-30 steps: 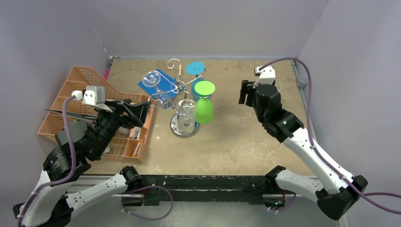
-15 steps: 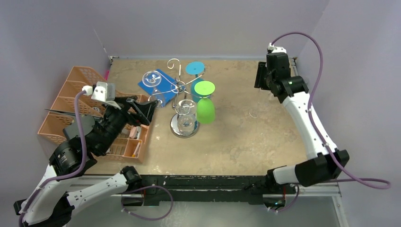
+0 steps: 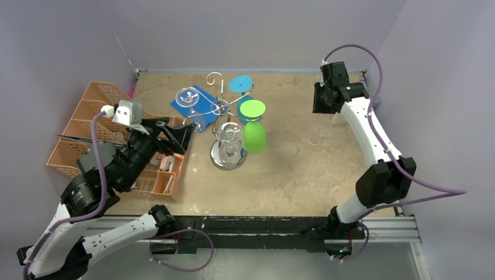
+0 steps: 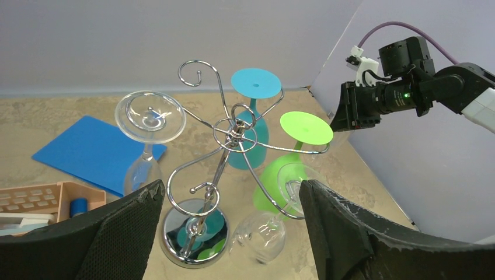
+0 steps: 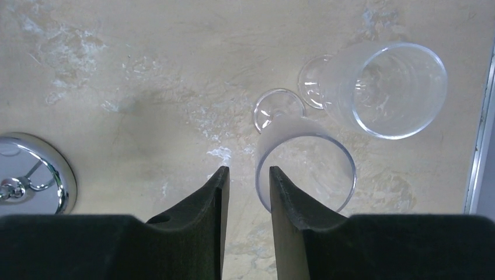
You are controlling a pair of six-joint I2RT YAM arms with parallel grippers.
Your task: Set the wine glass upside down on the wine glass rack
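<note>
Got wine glass (image 5: 303, 140) upright on tabletop (image 5: 146, 87), well right of wine glass rack (image 4: 230, 131), second clear glass (image 5: 400, 87) also out there. Seeing right end effector (image 5: 248, 175) over wine glass rim, slightly spread, pinching nothing. Seeing left end effector (image 4: 230, 186) left of rack, spread wide, empty. Counting four hung glasses (image 4: 149, 116) on rack.
</note>
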